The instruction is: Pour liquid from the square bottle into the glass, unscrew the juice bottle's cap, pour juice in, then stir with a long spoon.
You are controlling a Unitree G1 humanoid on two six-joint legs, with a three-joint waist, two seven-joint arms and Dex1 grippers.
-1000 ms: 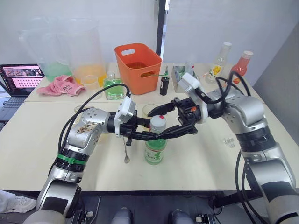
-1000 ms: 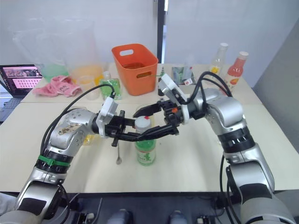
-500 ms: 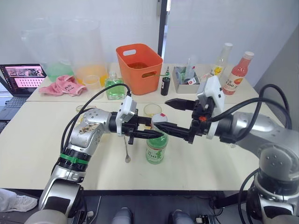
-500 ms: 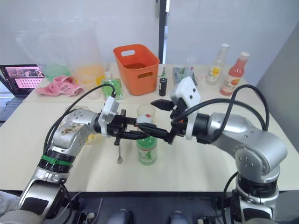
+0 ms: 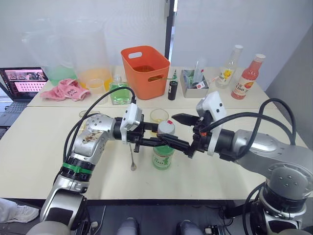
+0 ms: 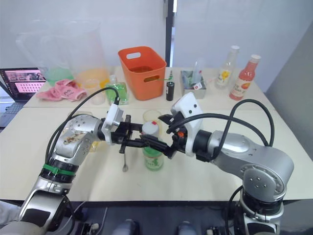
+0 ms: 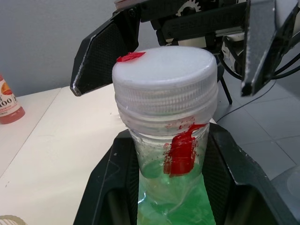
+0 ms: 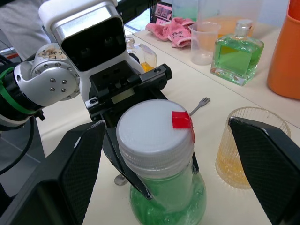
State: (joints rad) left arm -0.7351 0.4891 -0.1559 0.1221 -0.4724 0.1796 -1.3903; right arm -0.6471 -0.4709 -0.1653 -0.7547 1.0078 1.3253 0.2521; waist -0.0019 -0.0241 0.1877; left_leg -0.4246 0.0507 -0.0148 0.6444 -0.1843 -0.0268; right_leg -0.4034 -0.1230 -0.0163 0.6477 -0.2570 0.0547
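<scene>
The juice bottle [image 5: 163, 152] shows its neck crossed by the black fingers of the left pincer [image 5: 157, 142], so the grip there is masked from the head views. In the left wrist view the bottle's lower body runs off the picture's edge. The long spoon [image 5: 132, 157] has its upper handle hidden behind the left pincer. The glass [image 5: 159, 115] is partly covered by the right pincer [image 5: 182, 131]. The label print on the juice bottle is too small to read. The laptop [image 5: 18, 83] is cut by the picture's left edge.
</scene>
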